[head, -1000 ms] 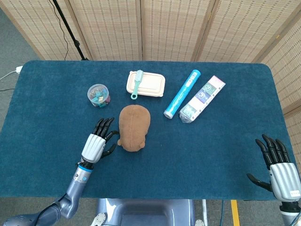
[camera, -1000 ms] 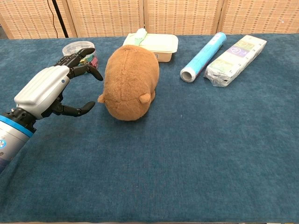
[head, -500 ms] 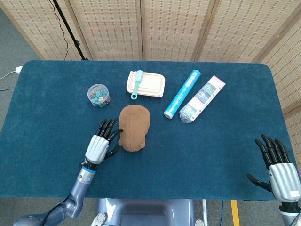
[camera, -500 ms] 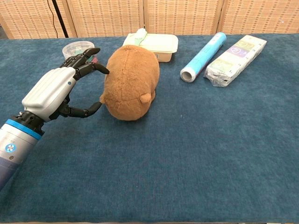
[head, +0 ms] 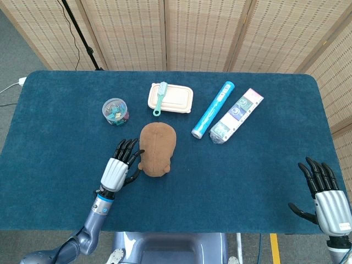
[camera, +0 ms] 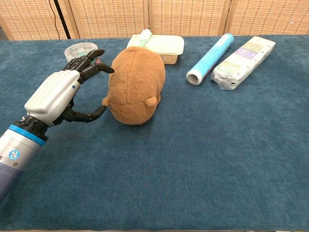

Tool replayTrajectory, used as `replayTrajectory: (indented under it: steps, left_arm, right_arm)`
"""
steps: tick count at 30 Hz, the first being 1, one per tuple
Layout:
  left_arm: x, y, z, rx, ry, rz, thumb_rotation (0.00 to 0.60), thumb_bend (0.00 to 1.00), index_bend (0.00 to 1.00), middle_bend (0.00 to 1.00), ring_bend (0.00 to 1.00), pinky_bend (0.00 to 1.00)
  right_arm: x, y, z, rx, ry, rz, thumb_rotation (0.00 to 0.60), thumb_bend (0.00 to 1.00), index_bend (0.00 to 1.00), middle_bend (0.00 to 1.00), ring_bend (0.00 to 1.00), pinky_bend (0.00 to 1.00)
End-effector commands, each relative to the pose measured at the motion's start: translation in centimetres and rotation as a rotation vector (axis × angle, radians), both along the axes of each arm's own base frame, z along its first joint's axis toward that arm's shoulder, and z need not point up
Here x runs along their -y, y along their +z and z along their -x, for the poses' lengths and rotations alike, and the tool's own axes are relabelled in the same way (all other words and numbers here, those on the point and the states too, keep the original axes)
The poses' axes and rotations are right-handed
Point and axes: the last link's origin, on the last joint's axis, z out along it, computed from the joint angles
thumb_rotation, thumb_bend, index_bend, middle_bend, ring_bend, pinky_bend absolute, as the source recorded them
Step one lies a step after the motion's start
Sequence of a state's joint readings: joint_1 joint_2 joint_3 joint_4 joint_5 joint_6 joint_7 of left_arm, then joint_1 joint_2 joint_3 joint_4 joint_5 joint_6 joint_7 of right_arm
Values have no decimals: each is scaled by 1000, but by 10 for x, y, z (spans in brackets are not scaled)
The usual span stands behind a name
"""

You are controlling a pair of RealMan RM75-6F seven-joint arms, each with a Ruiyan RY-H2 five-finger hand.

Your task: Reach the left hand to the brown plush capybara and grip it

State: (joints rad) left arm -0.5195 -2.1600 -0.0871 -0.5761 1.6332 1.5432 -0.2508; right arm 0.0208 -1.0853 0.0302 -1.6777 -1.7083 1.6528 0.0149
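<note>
The brown plush capybara [head: 157,148] [camera: 135,85] lies on the blue table, a little left of its middle. My left hand [head: 119,166] [camera: 60,94] is right beside its left flank, fingers spread. The fingertips [camera: 102,67] reach the plush's upper side and the thumb tip is at its small ear, both touching or nearly so; nothing is gripped. My right hand [head: 325,195] hovers open at the table's near right corner, far from the plush, and the chest view does not show it.
Behind the plush stand a clear tub of clips [head: 115,110], a cream lidded box [head: 171,98] with a teal brush on it, a blue roll [head: 213,109] and a wrapped packet [head: 237,115]. The table's front edge [head: 176,230] runs close below both hands.
My left hand has moved right, closing the gap to the capybara until its fingertips reach the plush. The right hand and the objects have stayed put.
</note>
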Motion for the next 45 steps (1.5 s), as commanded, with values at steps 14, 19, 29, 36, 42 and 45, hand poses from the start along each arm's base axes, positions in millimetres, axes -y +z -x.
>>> replayTrajectory:
  steps: [14, 19, 29, 36, 42, 45]
  left_arm:
    - [-1, -3, -7, 13, -6, -7, 600, 338, 306, 0, 0, 0]
    - [-1, -3, -9, 11, -14, -10, 600, 351, 392, 0, 0, 0]
    - [-1, -4, -10, 15, -3, -15, 600, 355, 460, 0, 0, 0]
    - [-1, -4, -12, 25, -3, -14, 600, 355, 502, 0, 0, 0]
    - [1, -5, -11, 24, -6, -3, 600, 355, 522, 0, 0, 0]
    - [-1, -4, -12, 27, -4, -7, 600, 355, 522, 0, 0, 0]
  right_arm:
    - [0, -1, -1, 1, 6, -4, 600, 0, 0, 0, 0, 0]
    - [-1, -2, -1, 1, 9, -8, 600, 0, 0, 0, 0, 0]
    - [-1, -3, -2, 6, 10, -17, 600, 0, 0, 0, 0, 0]
    - [-1, -2, -2, 11, 10, -19, 600, 0, 0, 0, 0, 0]
    - [-1, -3, -2, 11, 10, -24, 600, 0, 0, 0, 0, 0]
    - [-1, -3, -2, 10, 10, -27, 600, 0, 0, 0, 0, 0]
